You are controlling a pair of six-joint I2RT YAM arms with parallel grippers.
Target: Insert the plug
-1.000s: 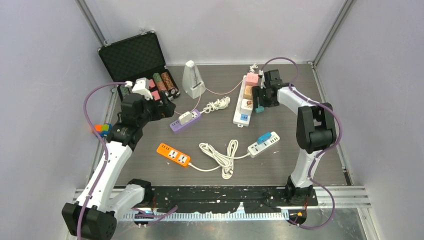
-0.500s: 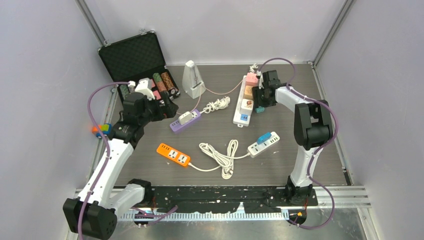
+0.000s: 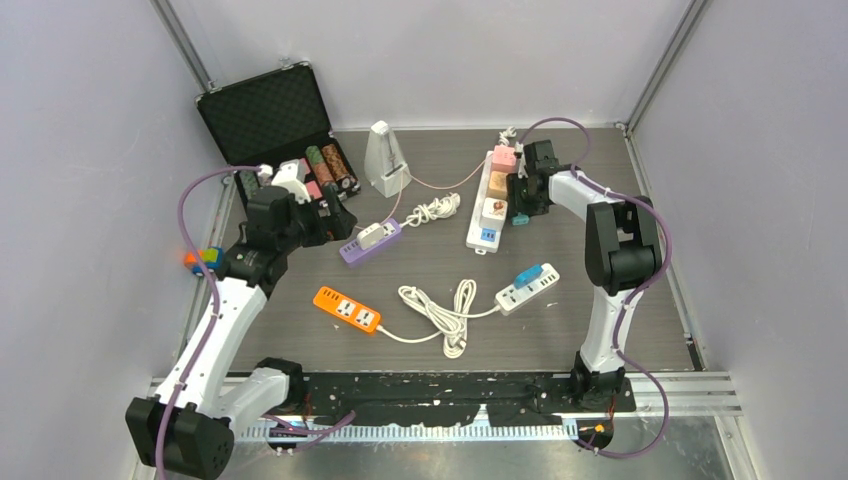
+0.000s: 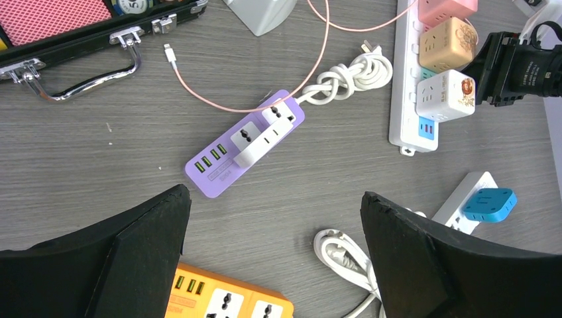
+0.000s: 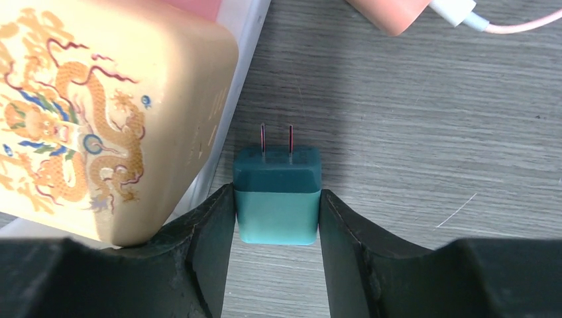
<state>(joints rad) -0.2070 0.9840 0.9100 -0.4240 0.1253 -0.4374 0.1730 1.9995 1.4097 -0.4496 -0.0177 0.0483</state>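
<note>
Teal plug (image 5: 277,173) lies flat on the table right beside the long white power strip (image 5: 254,30), on that strip's right side, with its two prongs (image 5: 276,140) pointing away from the wrist. The right gripper (image 5: 277,202) is closed partway onto it. Its two black fingers (image 5: 211,228) press against the plug's left and right faces, so the plug is clamped between them. Just left of the plug, a tan cube adapter (image 5: 99,119) printed with a dragon sits plugged into the strip. A pink adapter (image 3: 503,157) sits beyond it on the same strip, and a white one (image 3: 493,210) is nearer the arms.

Well to the left of the strip, an open black case (image 3: 262,110) stands with its foam-lined lid raised. Inside it are round stacks (image 3: 333,165) and pink boxes (image 3: 306,168).

The right arm reaches far forward from its base. Its elbow is raised and its wrist is bent left and down toward the strip's right edge. The left arm leans forward, with its wrist angled down between the case and the strip. The left gripper (image 4: 273,199) is spread as wide as it goes and holds nothing. Below it lies a purple power strip (image 4: 245,142), which is left of the white strip and has a white plug seated in it.
</note>
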